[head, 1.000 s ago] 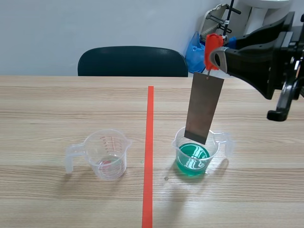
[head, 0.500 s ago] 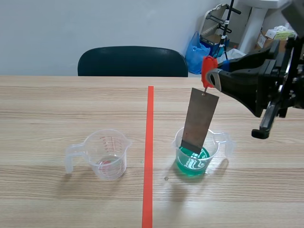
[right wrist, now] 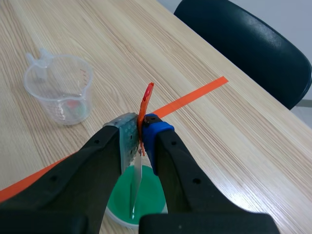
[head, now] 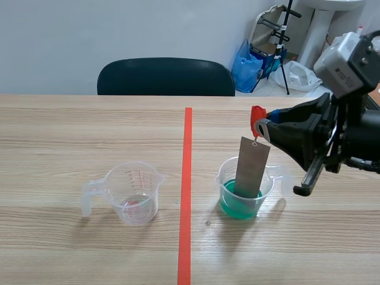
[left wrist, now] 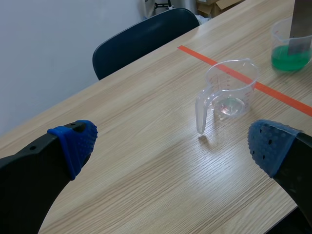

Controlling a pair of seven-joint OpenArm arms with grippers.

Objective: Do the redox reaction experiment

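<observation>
A grey metal strip (head: 250, 167) hangs from a red clip (head: 257, 120) that my right gripper (head: 263, 127) is shut on. The strip's lower end dips into the green liquid in the right-hand clear beaker (head: 244, 189). From the right wrist, the red clip (right wrist: 144, 104) sits pinched between the fingers, with the strip (right wrist: 135, 185) edge-on over the green beaker (right wrist: 136, 197). A second clear beaker (head: 129, 192), left of the tape line, holds a trace of pink. My left gripper (left wrist: 173, 141) stands open, well short of that beaker (left wrist: 226, 89).
An orange-red tape line (head: 186, 190) runs down the table's middle between the beakers. A dark chair (head: 166, 76) stands behind the far edge. Bags and a stand clutter the floor at the back right.
My right gripper has come down and toward the front, lowering the strip into the green liquid. The left beaker has stayed put.
</observation>
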